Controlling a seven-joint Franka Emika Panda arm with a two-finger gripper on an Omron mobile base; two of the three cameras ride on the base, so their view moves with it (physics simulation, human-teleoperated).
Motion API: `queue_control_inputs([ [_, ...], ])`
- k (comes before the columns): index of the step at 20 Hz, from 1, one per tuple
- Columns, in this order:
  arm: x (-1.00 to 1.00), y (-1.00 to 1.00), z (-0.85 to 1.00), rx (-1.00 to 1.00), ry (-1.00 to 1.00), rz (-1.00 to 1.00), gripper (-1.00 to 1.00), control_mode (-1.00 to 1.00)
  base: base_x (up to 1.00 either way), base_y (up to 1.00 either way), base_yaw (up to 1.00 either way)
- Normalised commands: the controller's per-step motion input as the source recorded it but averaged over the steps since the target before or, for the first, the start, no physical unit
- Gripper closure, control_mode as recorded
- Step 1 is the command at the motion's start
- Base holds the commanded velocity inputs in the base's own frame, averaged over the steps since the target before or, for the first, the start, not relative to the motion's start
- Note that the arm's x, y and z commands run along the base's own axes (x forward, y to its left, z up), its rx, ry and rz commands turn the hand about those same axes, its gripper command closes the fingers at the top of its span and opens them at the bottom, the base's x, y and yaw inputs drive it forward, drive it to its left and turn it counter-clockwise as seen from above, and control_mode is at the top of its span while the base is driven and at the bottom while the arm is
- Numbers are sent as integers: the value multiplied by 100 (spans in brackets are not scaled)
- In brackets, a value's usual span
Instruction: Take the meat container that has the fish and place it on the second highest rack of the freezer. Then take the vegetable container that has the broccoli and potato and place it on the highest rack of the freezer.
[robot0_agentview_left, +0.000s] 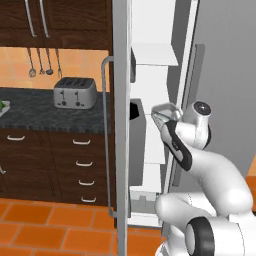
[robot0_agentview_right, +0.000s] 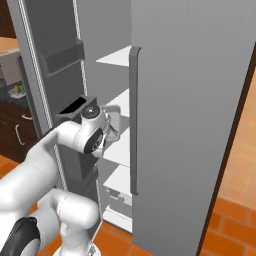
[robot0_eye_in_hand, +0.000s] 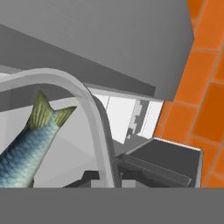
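Holding the meat container (robot0_eye_in_hand: 94, 127) by its grey rim, pincer (robot0_eye_in_hand: 109, 175) clamped tight on it, fish (robot0_eye_in_hand: 28, 144) lying inside. Container (robot0_agentview_left: 166, 111) sits at the arm's end, in the open freezer (robot0_agentview_right: 117, 57) doorway near a middle rack (robot0_agentview_right: 120, 145). Toaster (robot0_agentview_left: 75, 92) on left worktop (robot0_agentview_left: 30, 112).

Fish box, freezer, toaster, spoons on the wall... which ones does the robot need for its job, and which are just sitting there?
Needed for the job:
- meat container, clamped at its rim by the shut gripper
- fish inside it
- freezer racks, behind the open freezer door

Just sitting there:
- toaster on the counter
- utensils hanging on the wall
- drawers
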Motion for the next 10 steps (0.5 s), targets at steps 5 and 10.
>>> queue_control_inputs([
  [5,13,4,9,1,0,2,100,-100,0,0,0],
  [10,23,3,9,1,0,0,100,-100,0,0,0],
])
